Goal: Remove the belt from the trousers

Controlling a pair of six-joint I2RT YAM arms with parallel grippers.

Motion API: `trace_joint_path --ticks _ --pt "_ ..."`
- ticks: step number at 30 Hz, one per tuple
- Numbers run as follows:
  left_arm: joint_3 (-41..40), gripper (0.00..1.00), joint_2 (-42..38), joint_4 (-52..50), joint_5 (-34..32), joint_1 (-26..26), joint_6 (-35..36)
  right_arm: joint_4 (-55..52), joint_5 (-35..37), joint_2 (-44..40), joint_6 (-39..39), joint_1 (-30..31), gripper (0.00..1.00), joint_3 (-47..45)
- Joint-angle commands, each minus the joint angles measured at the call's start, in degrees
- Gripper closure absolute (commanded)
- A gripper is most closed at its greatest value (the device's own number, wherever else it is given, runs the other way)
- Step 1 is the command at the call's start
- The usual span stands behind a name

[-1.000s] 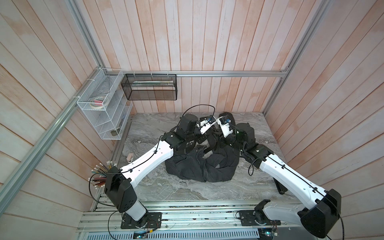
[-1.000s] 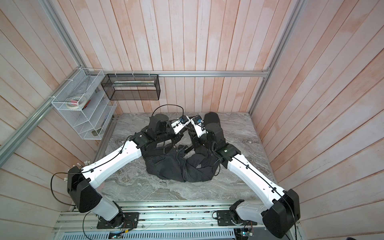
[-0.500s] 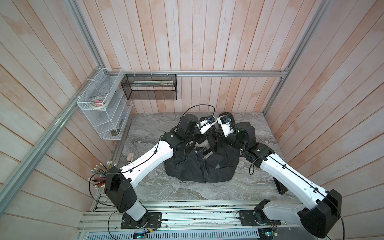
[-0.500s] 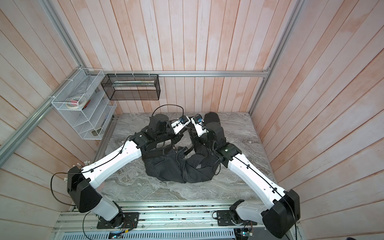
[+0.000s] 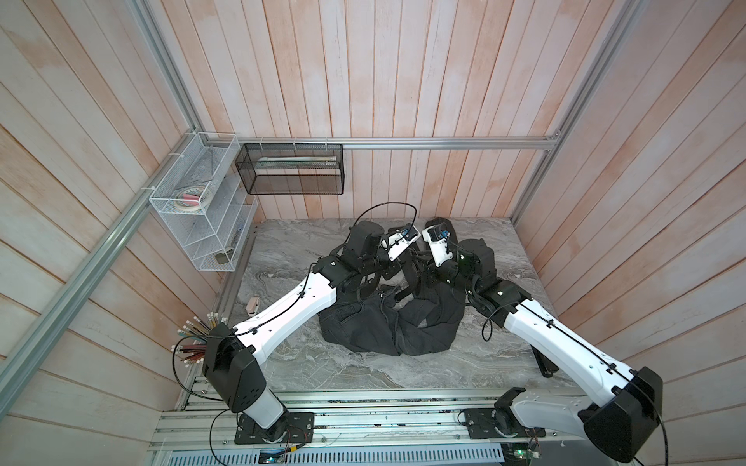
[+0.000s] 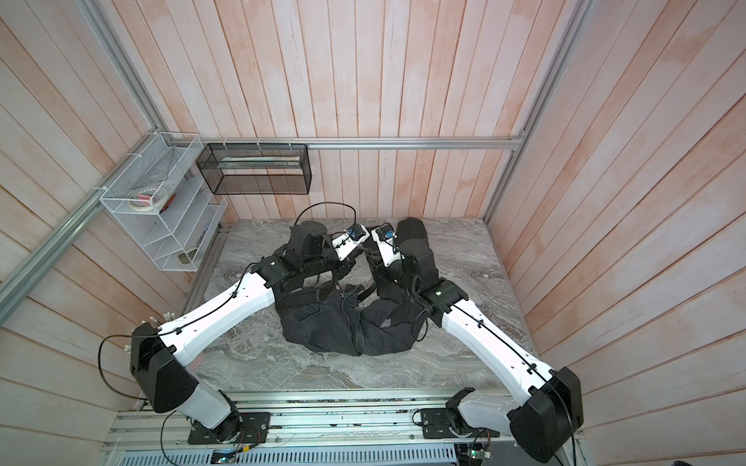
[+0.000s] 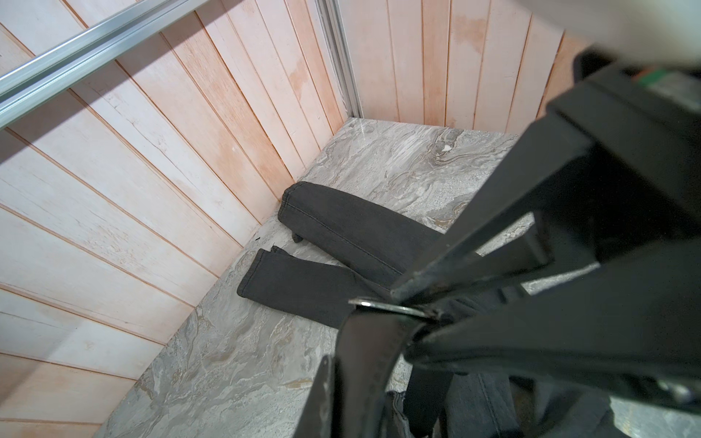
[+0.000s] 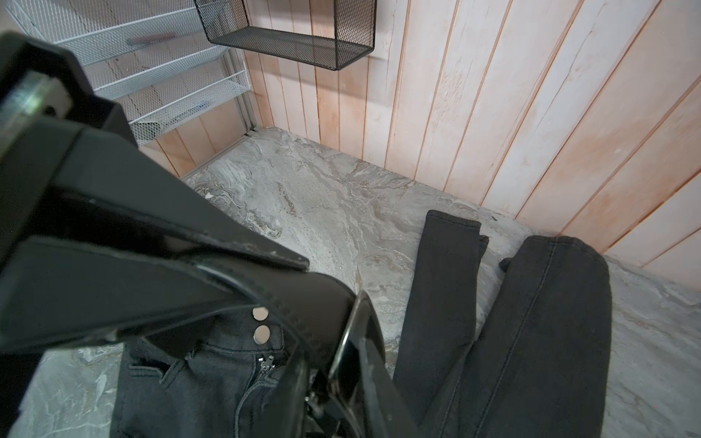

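Observation:
The charcoal trousers (image 5: 363,327) (image 6: 323,322) lie crumpled mid-table, their legs (image 7: 341,227) (image 8: 531,322) stretching toward the back wall. Both grippers meet above the waist. The black belt (image 7: 364,360) (image 8: 303,299) is lifted off the cloth between them. My left gripper (image 7: 364,394) (image 8: 273,280) is shut on the strap just behind the metal buckle (image 7: 383,304) (image 8: 351,333). My right gripper (image 8: 337,394) (image 7: 406,322) has a finger on either side of the buckle. Whether it presses on the buckle does not show. The trousers' fly and two metal buttons (image 8: 261,324) sit just below.
A white wire shelf (image 5: 202,218) and a black mesh basket (image 5: 290,169) hang on the walls at the back left. A bunch of pencils (image 5: 198,339) stands by the left arm's base. A small pale object (image 5: 253,304) lies at the table's left edge.
Both arms stay almost where they were at the waist. The right wrist has shifted only slightly. The trousers lie as before.

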Motion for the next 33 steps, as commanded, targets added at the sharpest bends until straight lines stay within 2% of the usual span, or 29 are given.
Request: trace_joint_path --ticks 1,9,16,21,25,29,33 --pt "1.3 1.00 -0.4 2.4 2.5 -0.1 -1.8 -2.2 -1.9 -0.1 0.7 0.4 0.68 1.8" --pt "1.0 1.00 -0.2 2.2 2.4 -0.1 -1.8 -2.9 -1.5 0.2 0.6 0.3 0.70 2.4" --pt "0.9 1.00 0.0 2.1 2.5 -0.1 -1.9 -3.9 -0.3 0.8 0.2 0.5 0.92 2.4" --pt "1.0 1.00 0.0 2.2 2.5 -0.1 -1.9 -3.6 -0.9 1.0 0.4 0.7 1.00 1.6" --pt "1.0 1.00 0.1 2.0 2.4 -0.1 -1.8 -3.5 -1.8 0.8 0.9 0.7 0.99 1.2" --pt "1.0 1.00 0.2 1.9 2.4 -0.1 -1.8 -4.3 -1.4 0.7 1.0 0.7 0.76 2.2" --pt "1.0 1.00 0.3 1.8 2.4 -0.1 -1.9 -4.8 -0.9 0.6 0.9 0.7 0.71 3.1"
